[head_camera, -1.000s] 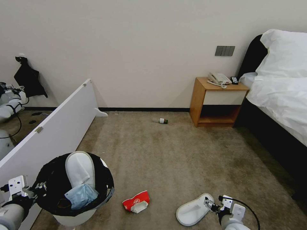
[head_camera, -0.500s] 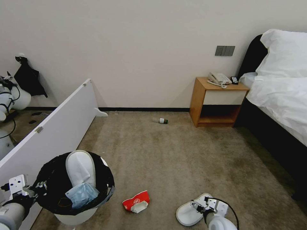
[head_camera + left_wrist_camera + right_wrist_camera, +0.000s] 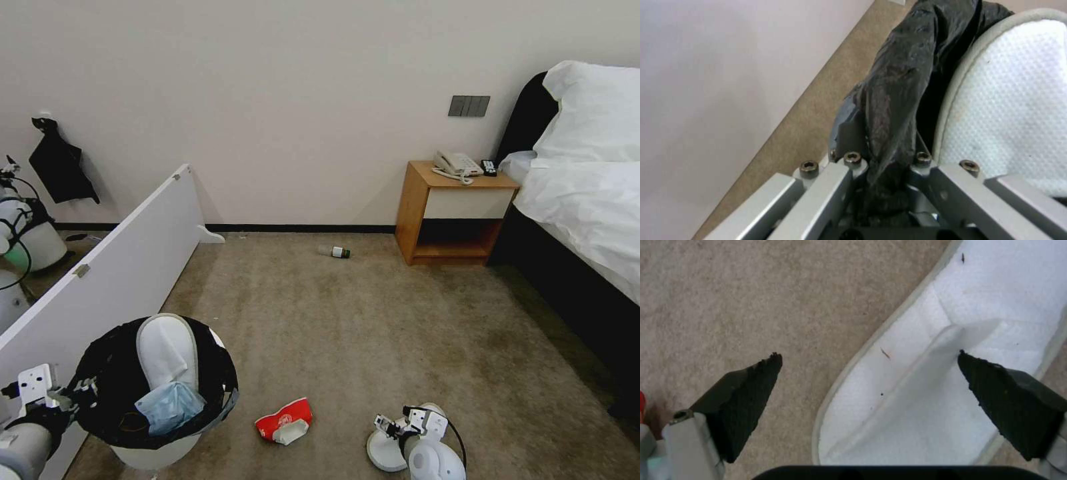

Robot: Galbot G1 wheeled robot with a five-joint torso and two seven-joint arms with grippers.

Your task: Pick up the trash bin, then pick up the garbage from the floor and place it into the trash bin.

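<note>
Left hand point(image 3: 70, 393) at the lower left, clenched on the black-bag rim of the trash bin point(image 3: 160, 390); in the left wrist view the fingers point(image 3: 835, 180) pinch a fold of the black liner point(image 3: 889, 110) between them. The bin stands on the floor point(image 3: 373, 327) beside a long white board point(image 3: 120, 273) that leans along the left side. Inside the bin: one white slipper point(image 3: 167, 350) standing on end, and a light-blue face mask point(image 3: 170, 408) against its lower part. The same slipper shows in the left wrist view point(image 3: 1013, 100), just beside the gripped liner.

Right of the bin, near it on the carpet, lies a red-and-white packet point(image 3: 285, 420). Farther back, near the wall's baseboard, a small green-capped bottle point(image 3: 339, 252) lies on its side, well apart from everything else.

Right hand point(image 3: 393, 427) low at the near edge of the floor, over the second white slipper point(image 3: 385, 450), which lies flat on the carpet. In the right wrist view the hand point(image 3: 869, 360) is spread wide, released: one black pad point(image 3: 753, 396) is over bare carpet beside the slipper's edge, the other point(image 3: 1009, 400) over the slipper's point(image 3: 925, 390) strap side. Whether either pad touches cannot be told.

Far right: a wooden nightstand point(image 3: 453, 213) with a telephone point(image 3: 457, 164) against the wall, and a bed point(image 3: 587, 200) with white bedding beside it.
</note>
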